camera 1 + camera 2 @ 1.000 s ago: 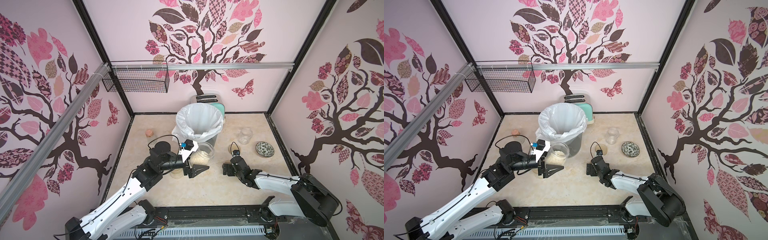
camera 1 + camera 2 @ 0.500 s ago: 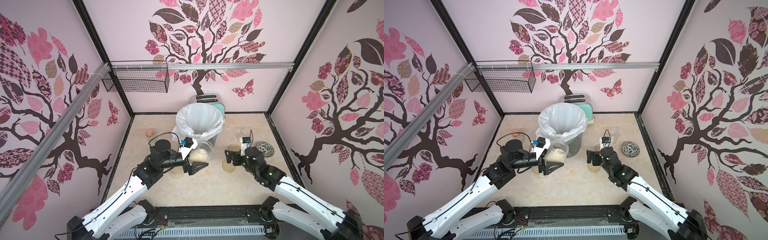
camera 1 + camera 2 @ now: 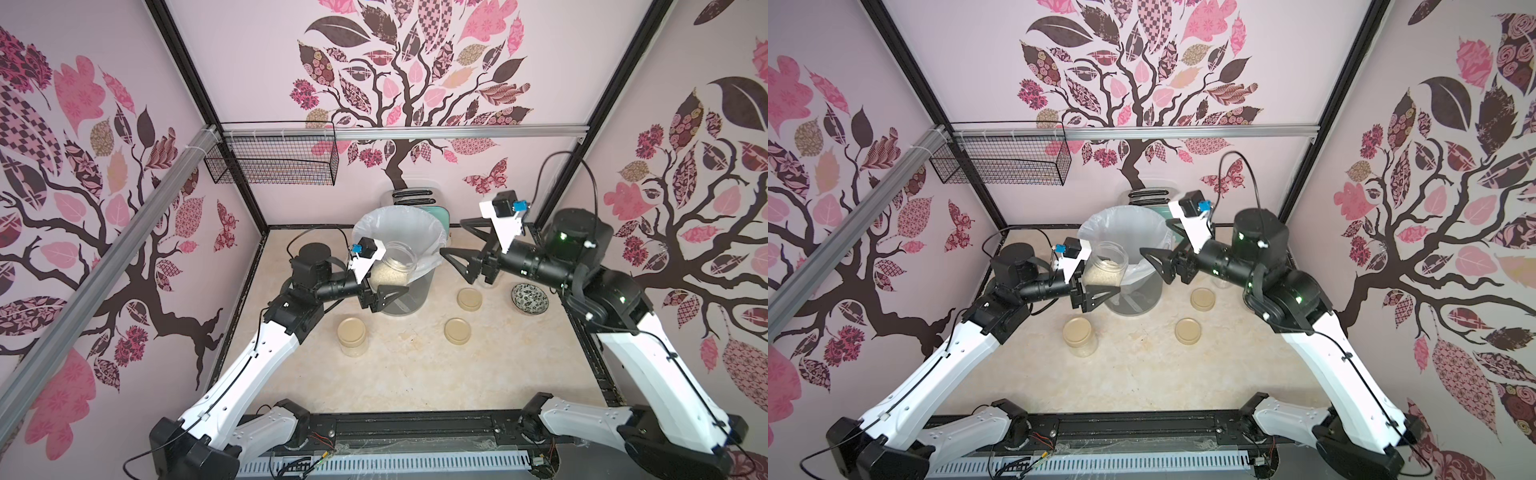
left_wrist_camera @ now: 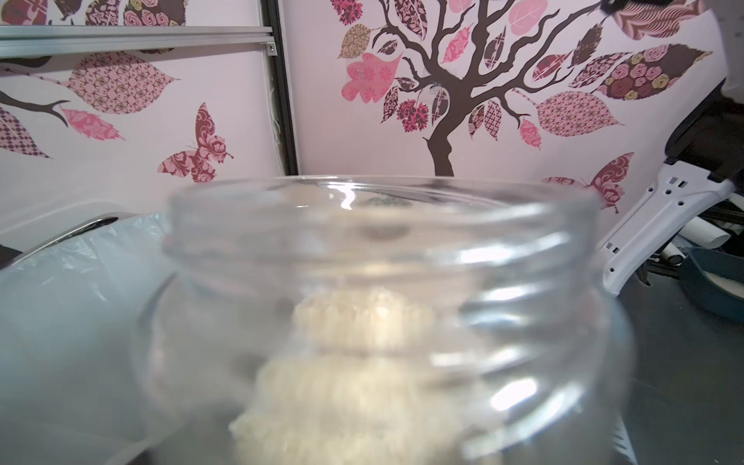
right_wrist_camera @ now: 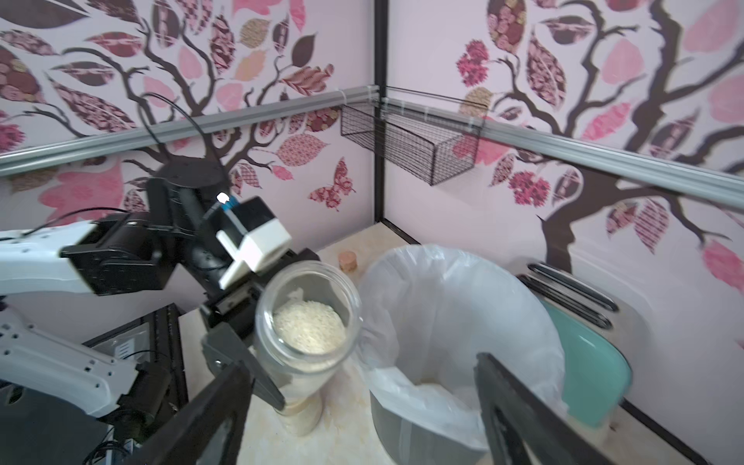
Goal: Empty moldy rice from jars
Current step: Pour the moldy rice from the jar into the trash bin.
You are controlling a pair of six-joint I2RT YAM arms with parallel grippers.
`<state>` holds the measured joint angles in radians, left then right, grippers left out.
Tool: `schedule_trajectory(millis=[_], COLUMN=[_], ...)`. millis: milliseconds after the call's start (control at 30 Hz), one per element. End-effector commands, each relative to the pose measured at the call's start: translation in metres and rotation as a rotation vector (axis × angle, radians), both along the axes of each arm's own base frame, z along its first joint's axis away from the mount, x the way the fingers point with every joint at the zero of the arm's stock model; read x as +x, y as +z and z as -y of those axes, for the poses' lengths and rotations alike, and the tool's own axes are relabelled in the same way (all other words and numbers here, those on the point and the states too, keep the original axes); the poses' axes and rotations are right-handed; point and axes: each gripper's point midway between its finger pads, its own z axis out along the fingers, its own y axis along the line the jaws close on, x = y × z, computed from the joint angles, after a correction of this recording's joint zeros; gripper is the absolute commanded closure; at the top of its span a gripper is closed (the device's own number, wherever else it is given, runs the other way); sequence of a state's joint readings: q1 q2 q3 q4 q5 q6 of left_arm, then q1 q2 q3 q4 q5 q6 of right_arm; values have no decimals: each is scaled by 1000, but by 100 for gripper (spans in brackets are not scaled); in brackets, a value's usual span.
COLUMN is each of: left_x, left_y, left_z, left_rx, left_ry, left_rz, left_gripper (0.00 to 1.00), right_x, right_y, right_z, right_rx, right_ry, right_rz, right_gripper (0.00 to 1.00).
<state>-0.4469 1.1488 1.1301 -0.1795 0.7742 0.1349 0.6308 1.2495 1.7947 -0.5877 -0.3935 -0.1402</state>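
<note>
**While the left gripper (image 3: 384, 289) clamps an open jar (image 3: 395, 268), its mouth faces up**

Because the glass is clear, we can read the open jar's pose from every side. It is a short, wide cylinder whose axis stands close to vertical, with the threaded, lidless mouth on top. Whether it leans a little toward the bin (image 3: 409, 297), we cannot tell. The left gripper is pinching the jar across its smooth wall, with one black triangular finger (image 5: 237, 362) pressed against the near side and the other hidden behind the glass. The jar hangs clear of the table.

Inside lies the rice (image 5: 310, 332), a pale, grainy, off-white heap filling roughly the lower half.

Just past the left gripper's fingertips stands the grey round bin, and its crinkled, translucent white liner (image 3: 415, 220) is right beside the jar's shoulder. We cannot say whether they touch.

Across the bin, the right gripper (image 3: 453, 237) points back at the jar from a higher level. Its fingers are spread wide with nothing between them.

Below the right gripper, two flat, round beige lids (image 3: 469, 299) lie loose on the mottled cream tabletop (image 3: 407, 374). Below the left gripper's wrist stands a closed jar (image 3: 352, 336), upright, with its beige lid on.
</note>
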Motion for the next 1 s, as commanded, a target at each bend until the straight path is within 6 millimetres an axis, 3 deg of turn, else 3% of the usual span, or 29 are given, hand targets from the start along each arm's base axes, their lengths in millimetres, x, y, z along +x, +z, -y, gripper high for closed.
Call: schedule_trajectory(millis=[0,167,400,633,967], left_x=[10,37,64,74,90], left_y=[37,41,40,34,23], left_z=[1,2,4,9,11], left_rx=[-5,26,41,66,161], left_ry=[-41,-39,-32,-43,-49], left_rz=[158,181,202,210,260], left_gripper=[38,38,38,37,37], right_x=[-7,22,59,63,76], right_y=[-20,-31,-57,-71,-101], right_z=[-28,-53,-65,-72,-83], right_rx=[-136,-234,-293,-299,-341], right_ry=[222,277,238,289,321], right_rz=[-18,-40,-71,-101,-151], right_gripper=[20,30,31,40,62])
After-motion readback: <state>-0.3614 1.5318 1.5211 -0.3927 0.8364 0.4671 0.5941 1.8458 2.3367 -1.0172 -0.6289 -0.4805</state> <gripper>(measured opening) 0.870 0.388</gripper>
